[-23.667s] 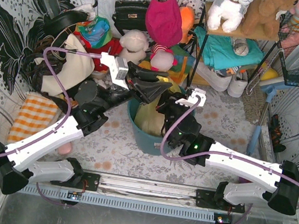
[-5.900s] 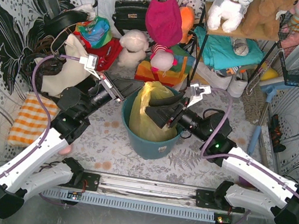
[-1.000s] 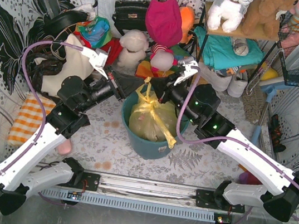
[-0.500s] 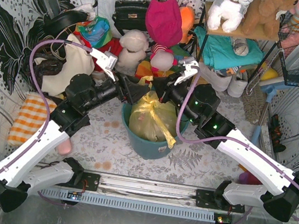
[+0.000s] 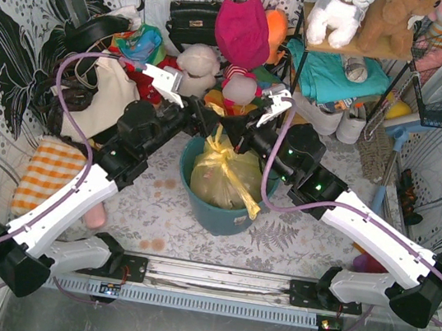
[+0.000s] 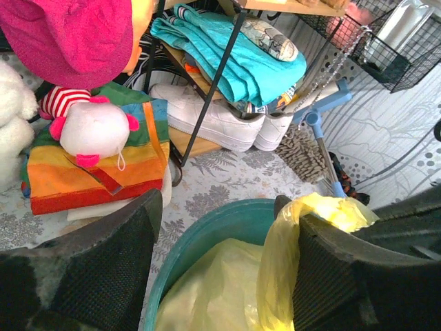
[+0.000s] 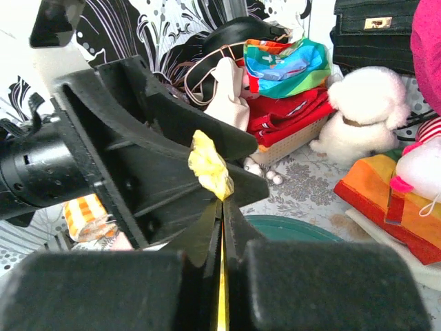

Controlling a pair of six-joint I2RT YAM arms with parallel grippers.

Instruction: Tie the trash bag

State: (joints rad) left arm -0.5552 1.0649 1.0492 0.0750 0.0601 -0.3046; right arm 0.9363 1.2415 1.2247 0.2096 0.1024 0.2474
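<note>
Mid-worktop, the right hand (image 5: 232, 127) is pinching shut on the top tail of the trash bag (image 5: 221, 175). The left hand (image 5: 209, 120) is gaping wide beside the tail. The teal bin (image 5: 222, 216) is enclosing the bag.

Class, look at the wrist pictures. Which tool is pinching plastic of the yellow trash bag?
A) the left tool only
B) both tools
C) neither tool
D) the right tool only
D: in the right wrist view the right tool is shut on a strip of the trash bag. In the left wrist view the left tool stands wide open and grips nothing.
</note>
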